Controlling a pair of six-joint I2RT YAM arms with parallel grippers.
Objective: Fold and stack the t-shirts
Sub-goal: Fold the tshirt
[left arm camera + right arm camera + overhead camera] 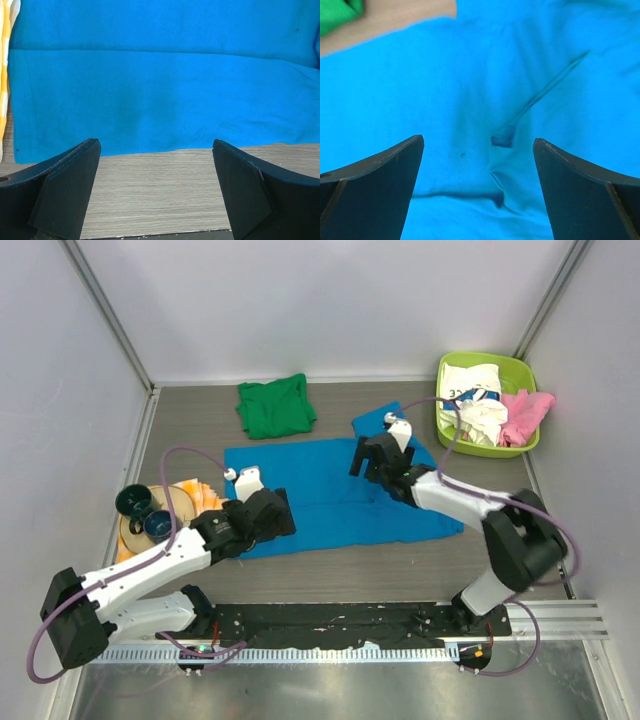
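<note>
Nearest, at about 7 o'clock on the table (190, 430), the left gripper (156, 144) hangs low over bare wood with its fingers spread as wide as they go and nothing between them. The near hem of the bright blue t-shirt (330, 490) lies just ahead of its tips.

That shirt sits flat across the middle of the table, a long band running from 9 to 3 o'clock, with a fold line along its length and one sleeve poking out at about 1 o'clock. The right gripper (479, 140) hovers over it at roughly 1 o'clock. Its fingers are also parted wide and hold nothing, and a small pinched crease in the fabric lies between them.

At 9 o'clock an orange-yellow checked cloth (205, 495) lies beside the shirt's left end.

Farther back, at 11 o'clock, a green t-shirt (275, 405) rests already folded. At 2 o'clock a lime-green basket (530, 445) holds a white printed t-shirt (478, 405) and a pink t-shirt (525, 412).

Folding the blue shirt looks to be the step in hand, about midway. The next move probably calls for both grippers to pinch an edge and carry it over evenly, without dragging the layer beneath.
</note>
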